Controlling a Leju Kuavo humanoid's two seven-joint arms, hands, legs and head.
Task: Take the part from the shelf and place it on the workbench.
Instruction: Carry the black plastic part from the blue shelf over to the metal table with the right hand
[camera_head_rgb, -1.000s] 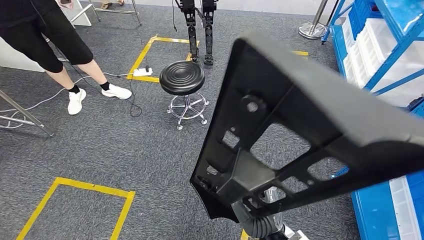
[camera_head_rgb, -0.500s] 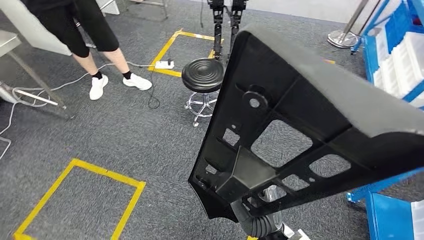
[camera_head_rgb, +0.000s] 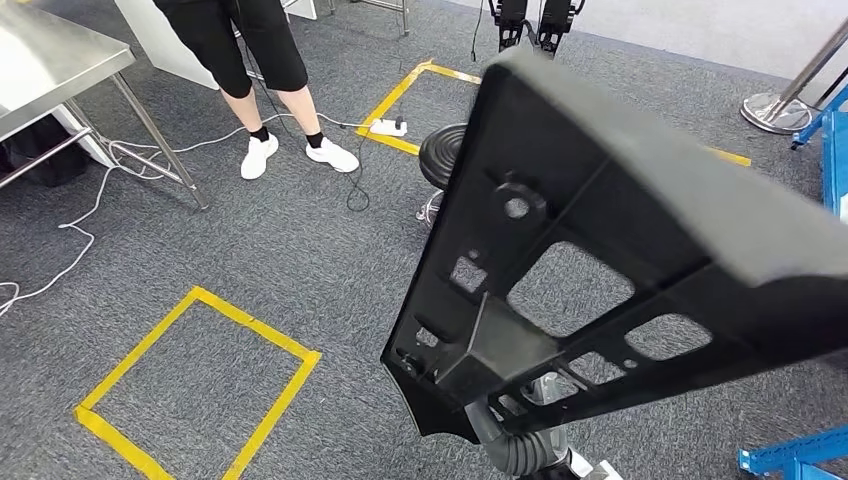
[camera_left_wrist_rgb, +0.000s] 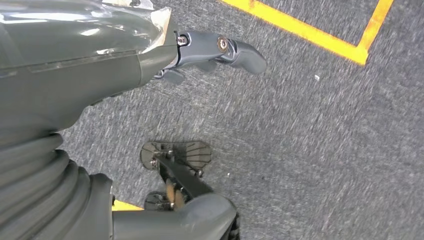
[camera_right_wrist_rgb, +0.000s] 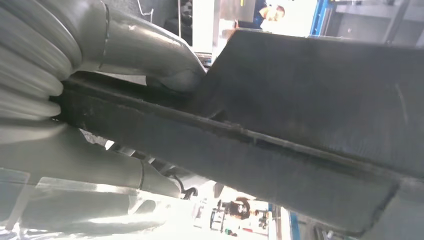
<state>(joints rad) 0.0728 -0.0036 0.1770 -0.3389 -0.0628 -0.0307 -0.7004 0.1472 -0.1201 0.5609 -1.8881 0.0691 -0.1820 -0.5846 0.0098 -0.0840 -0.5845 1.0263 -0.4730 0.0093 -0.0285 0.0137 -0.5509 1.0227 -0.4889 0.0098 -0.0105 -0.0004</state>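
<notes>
Gripped low down by the right hand (camera_right_wrist_rgb: 125, 75), fingers closed around the bottom edge of the large black moulded plastic part (camera_head_rgb: 600, 270). Carried high in the air above the grey carpet, resting on nothing, long axis slanting from the hand up and away to the right. Matte black, broad and flat, ribbed on its inner face, with several rectangular cut-outs and a round boss near the upper middle. Hanging beside the body over the carpet, the left hand (camera_left_wrist_rgb: 215, 50), holding nothing, fingers loosely extended. Farther off to the left, the corner of a stainless-steel workbench (camera_head_rgb: 50, 60), well apart from the part and probably the place to set it down; so a turn and approach leftward still needed, right arm doing the carrying.
</notes>
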